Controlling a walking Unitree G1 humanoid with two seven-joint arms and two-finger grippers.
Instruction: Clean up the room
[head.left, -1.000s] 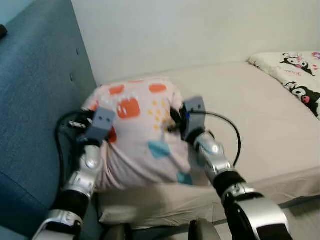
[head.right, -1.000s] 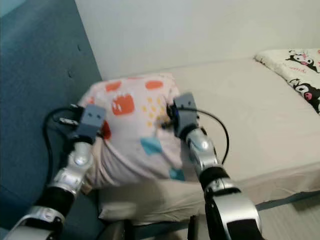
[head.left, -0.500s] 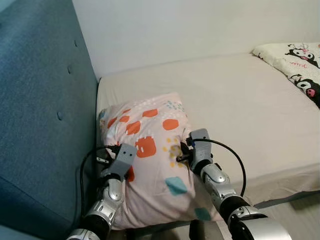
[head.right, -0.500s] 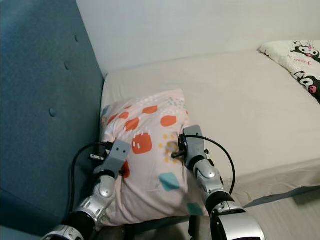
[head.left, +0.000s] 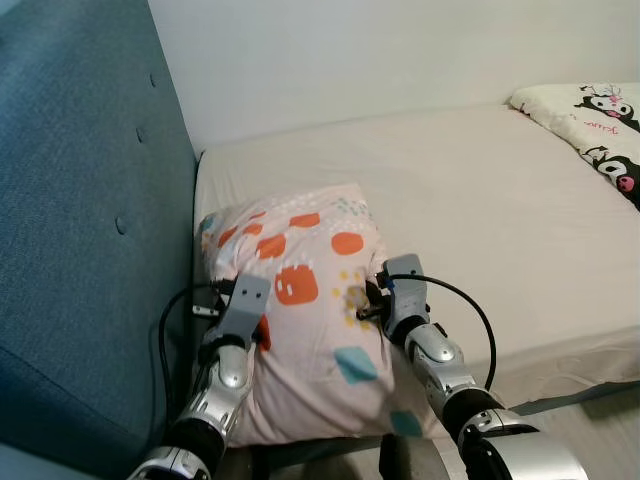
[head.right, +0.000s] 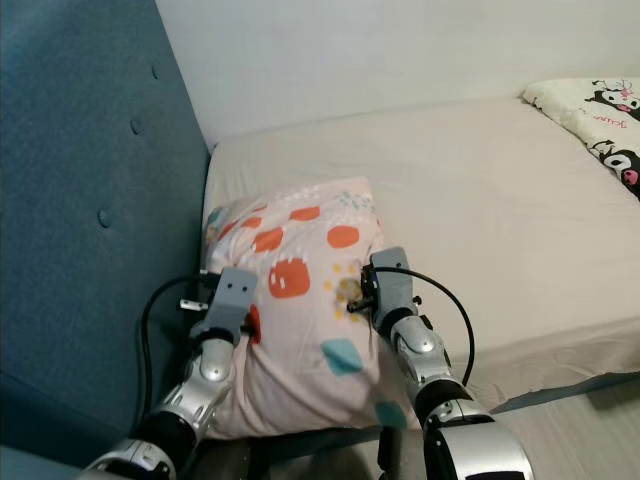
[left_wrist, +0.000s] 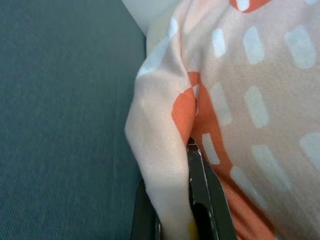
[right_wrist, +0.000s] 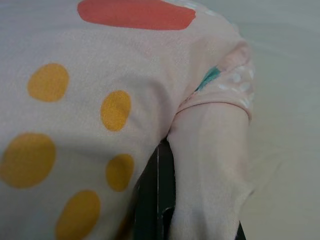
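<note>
- A blue padded headboard (head.left: 90, 230) with buttons stands at the left.
- A plain white wall (head.left: 380, 50) rises behind.
- A cartoon-printed pillow (head.left: 590, 135) lies at the far right.

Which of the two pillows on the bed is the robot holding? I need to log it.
The pink pillow with orange patches, beside the blue headboard; left gripper and right gripper each pinch its fabric. The cartoon-print pillow lies untouched at the far corner.
</note>
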